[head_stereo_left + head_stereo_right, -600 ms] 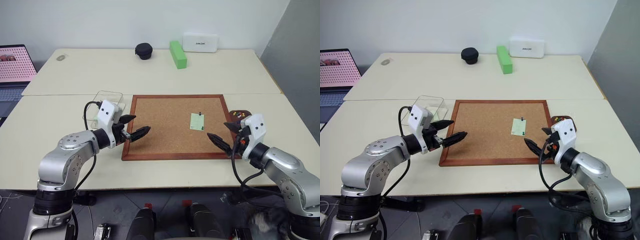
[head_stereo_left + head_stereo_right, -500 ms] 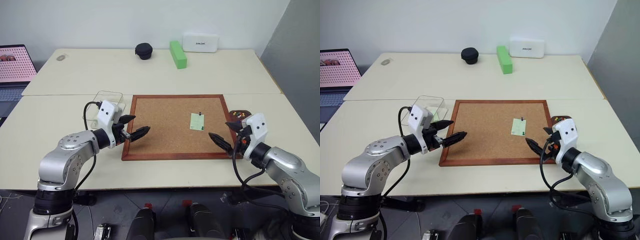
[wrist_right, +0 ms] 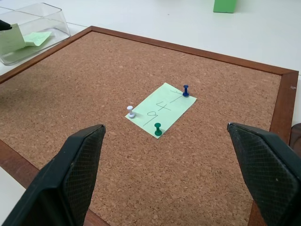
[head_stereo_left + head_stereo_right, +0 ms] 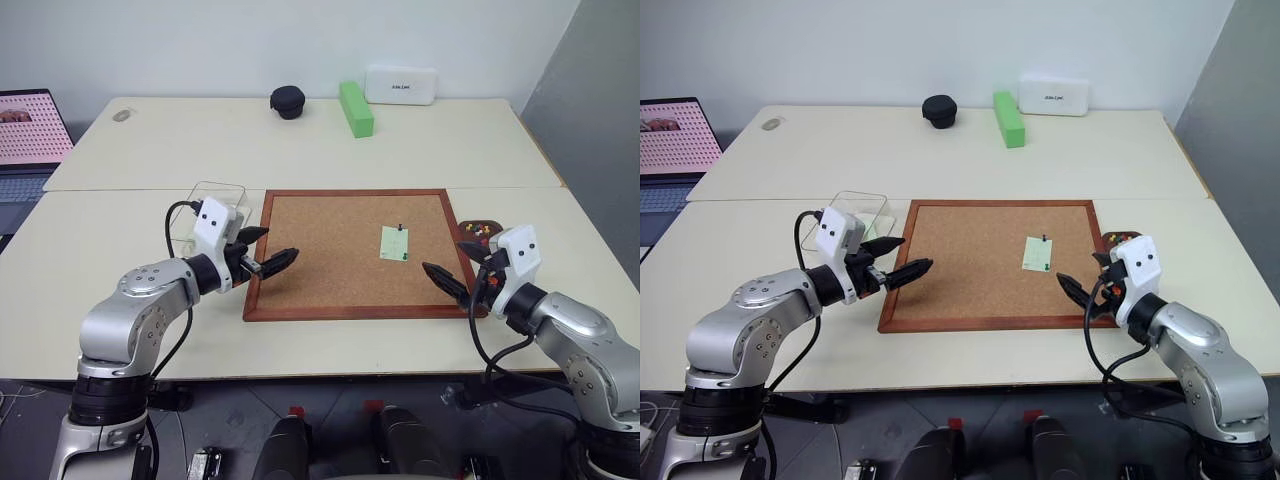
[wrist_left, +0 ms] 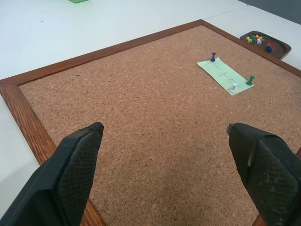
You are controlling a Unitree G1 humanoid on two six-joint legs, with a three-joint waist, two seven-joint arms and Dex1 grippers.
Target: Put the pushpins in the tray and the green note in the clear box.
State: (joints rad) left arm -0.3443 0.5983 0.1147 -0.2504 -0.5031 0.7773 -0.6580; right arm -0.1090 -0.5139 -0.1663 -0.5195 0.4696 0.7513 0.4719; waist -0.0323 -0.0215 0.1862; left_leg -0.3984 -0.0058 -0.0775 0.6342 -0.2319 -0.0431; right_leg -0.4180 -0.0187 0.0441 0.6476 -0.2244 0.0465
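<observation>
The green note [image 4: 395, 243] lies on the corkboard [image 4: 330, 260], held by pushpins: a blue one [image 3: 186, 90], a white one [image 3: 130, 111] and a green one [image 3: 158, 129]. The tray [image 4: 480, 229], dark brown, sits just off the board's right edge with several coloured pins in it. The clear box [image 4: 215, 205] stands off the board's left edge and holds pale green paper slips. My left gripper [image 4: 275, 247] hovers open over the board's left edge, beside the box. My right gripper [image 4: 442, 256] hovers open at the board's right front corner, next to the tray. Neither holds anything.
A bright green block [image 4: 355, 108], a black round case [image 4: 287, 101] and a white device [image 4: 400, 85] sit at the far side of the table. A laptop [image 4: 30, 130] stands at the far left. A grey wall runs along the right.
My right gripper has drifted slightly to the right. The left gripper, note, pins, tray and box are where they were.
</observation>
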